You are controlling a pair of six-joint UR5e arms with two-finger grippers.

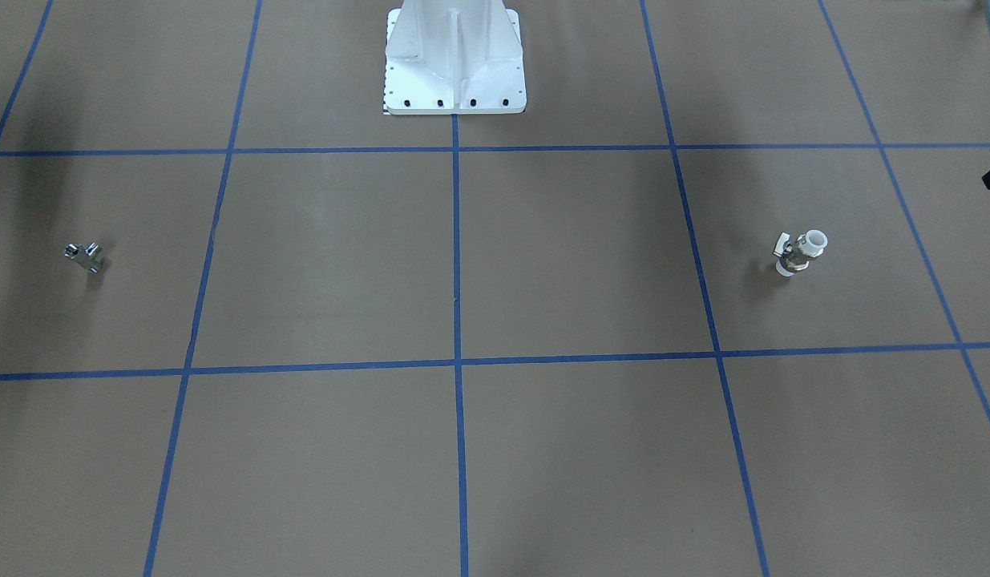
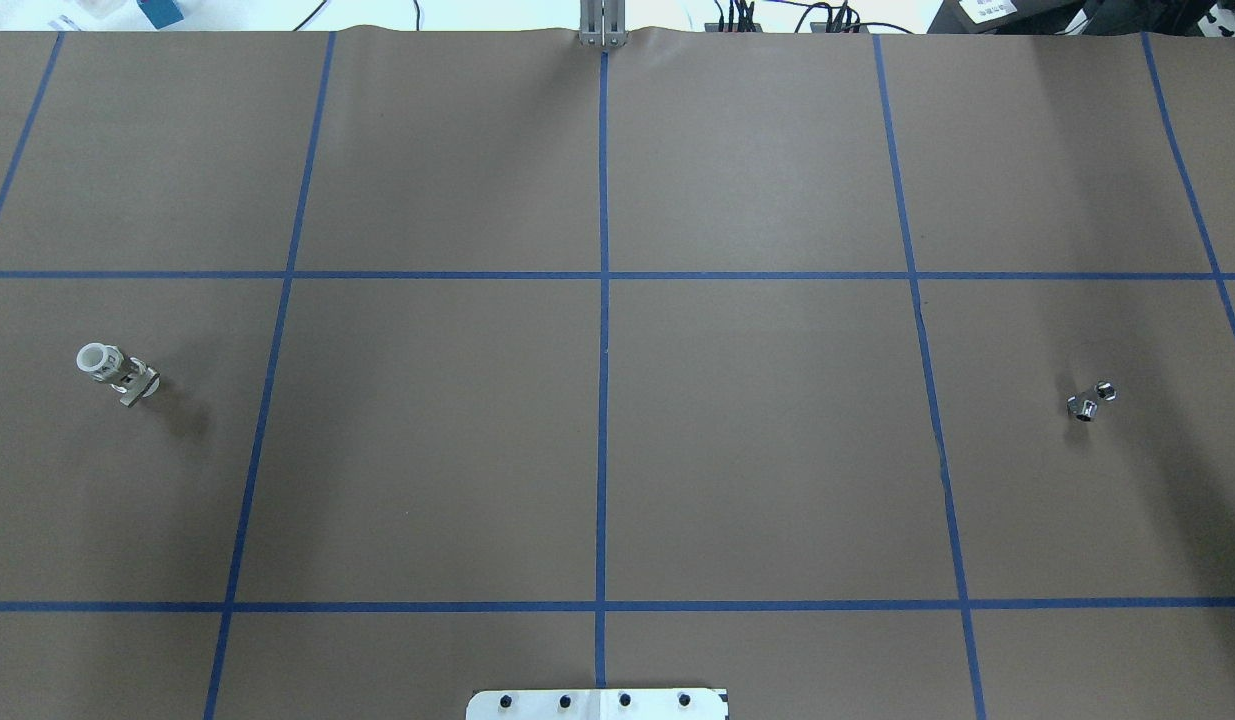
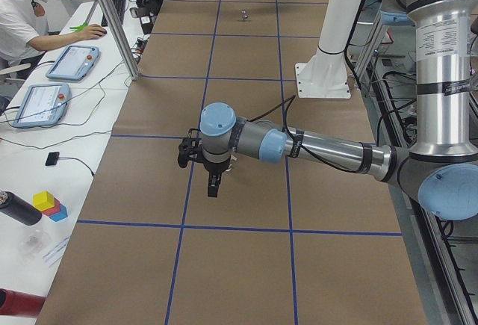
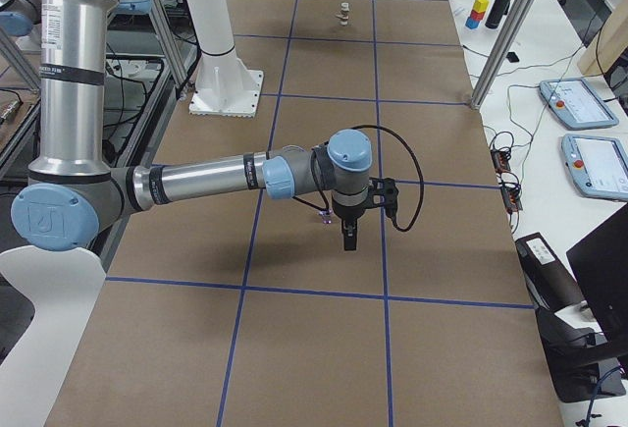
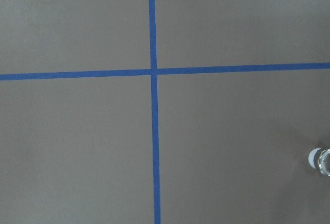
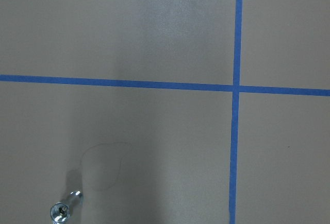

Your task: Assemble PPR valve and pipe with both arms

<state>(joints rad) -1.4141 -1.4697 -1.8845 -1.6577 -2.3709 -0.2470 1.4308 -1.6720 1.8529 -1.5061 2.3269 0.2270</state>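
The left gripper (image 3: 213, 187) shows only in the left side view, near mid-frame, hanging fingers-down above the brown table (image 3: 246, 265), its jaws wide open. Likewise the right gripper (image 4: 349, 239), mid-frame in the right side view, points down over the table, its jaws wide open. Neither touches a part. In the overhead view the PPR valve (image 2: 117, 371) stands upright at middle left, and the pipe (image 2: 1092, 402) lies at middle right, well apart from it. The left wrist view catches the valve at its right edge; the right wrist view has the pipe at lower left.
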